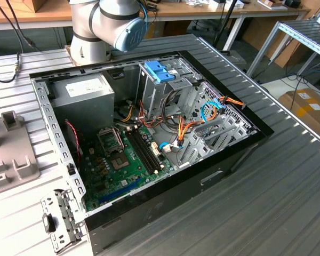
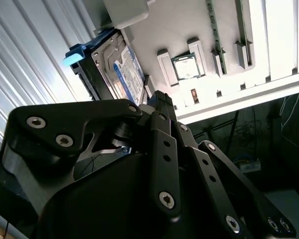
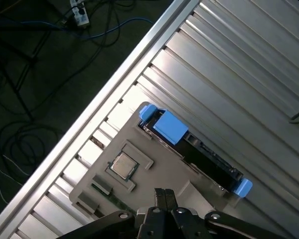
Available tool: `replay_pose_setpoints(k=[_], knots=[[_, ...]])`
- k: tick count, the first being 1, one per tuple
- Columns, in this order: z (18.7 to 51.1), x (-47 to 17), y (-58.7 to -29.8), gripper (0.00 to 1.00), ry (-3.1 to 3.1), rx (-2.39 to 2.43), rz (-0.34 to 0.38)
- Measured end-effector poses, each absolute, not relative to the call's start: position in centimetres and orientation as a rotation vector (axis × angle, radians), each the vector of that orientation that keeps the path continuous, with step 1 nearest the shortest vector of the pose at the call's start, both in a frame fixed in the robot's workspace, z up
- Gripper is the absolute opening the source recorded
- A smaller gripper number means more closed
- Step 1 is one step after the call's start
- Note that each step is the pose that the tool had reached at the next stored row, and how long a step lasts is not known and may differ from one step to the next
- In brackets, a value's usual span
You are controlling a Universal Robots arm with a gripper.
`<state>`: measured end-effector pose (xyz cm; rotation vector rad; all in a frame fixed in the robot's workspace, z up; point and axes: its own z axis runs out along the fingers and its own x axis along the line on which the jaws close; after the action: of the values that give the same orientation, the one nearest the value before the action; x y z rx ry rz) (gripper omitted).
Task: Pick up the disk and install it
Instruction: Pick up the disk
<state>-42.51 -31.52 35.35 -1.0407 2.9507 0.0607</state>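
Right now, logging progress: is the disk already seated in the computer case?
No, in the first wrist view the disk stands on edge in a grey holder on the ribbed table.

The disk (image 2: 120, 69) is silver-grey with blue rails and white-and-blue label, the claw (image 3: 164, 195) black, the counter (image 3: 239, 59) ribbed silver.

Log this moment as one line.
disk: standing on edge in grey holder on slatted table | gripper: shut, empty, close to disk | computer case: open, disk not installed
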Motion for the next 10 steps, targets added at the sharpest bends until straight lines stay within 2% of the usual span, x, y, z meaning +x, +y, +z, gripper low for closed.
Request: replay_pose_setpoints(k=[10], knots=[[35.35, -42.51, -31.52, 0.11, 2.911, -1.150, 0.061]])
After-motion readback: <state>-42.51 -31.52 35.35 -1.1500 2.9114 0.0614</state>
